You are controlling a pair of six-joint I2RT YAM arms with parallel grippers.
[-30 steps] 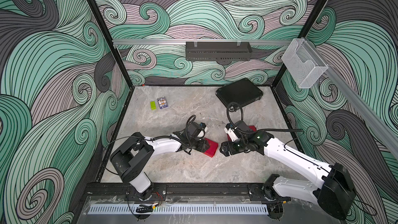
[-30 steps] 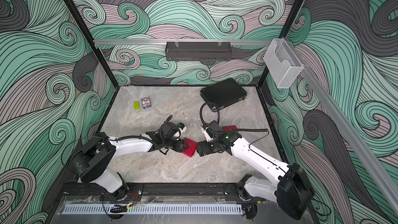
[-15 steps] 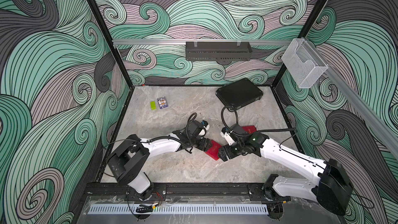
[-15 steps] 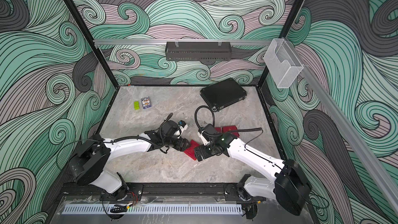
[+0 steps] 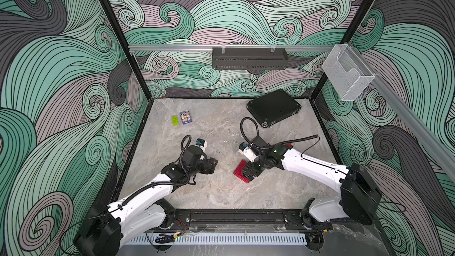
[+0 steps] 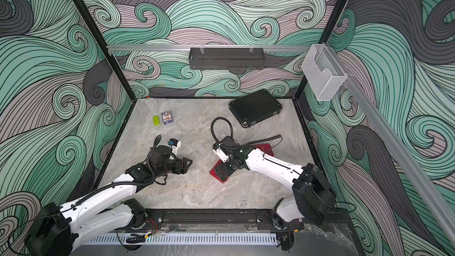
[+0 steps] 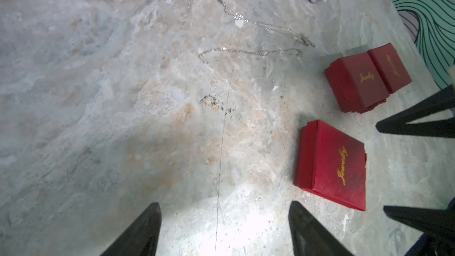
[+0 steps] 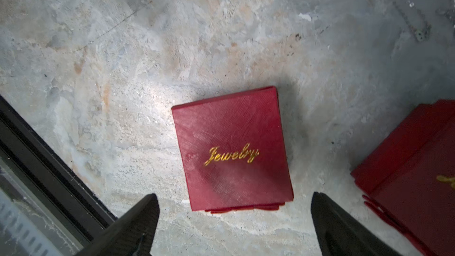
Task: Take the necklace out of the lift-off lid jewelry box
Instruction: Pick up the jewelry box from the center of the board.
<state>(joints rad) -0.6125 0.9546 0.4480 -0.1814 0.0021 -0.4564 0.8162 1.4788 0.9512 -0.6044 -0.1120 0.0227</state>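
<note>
Hovering over the closed red jewelry box [image 8: 231, 148], the right jaws are held wide and empty; the left jaws, over bare surface [image 7: 123, 94], are likewise released. Lid removal is judged the step in hand, with a silver necklace in plain view on the surface. The lid [image 8: 221, 124] must be straddled at its side edges. A box stack [image 8: 413, 168] lies just beside, the front rail [image 8: 49, 168] near; open room is found toward the left arm [image 5: 152, 190].

Gold "Jewelry" on jewelry box lid [image 8: 231, 148]; same on neighbouring box [image 7: 357, 84]
</note>
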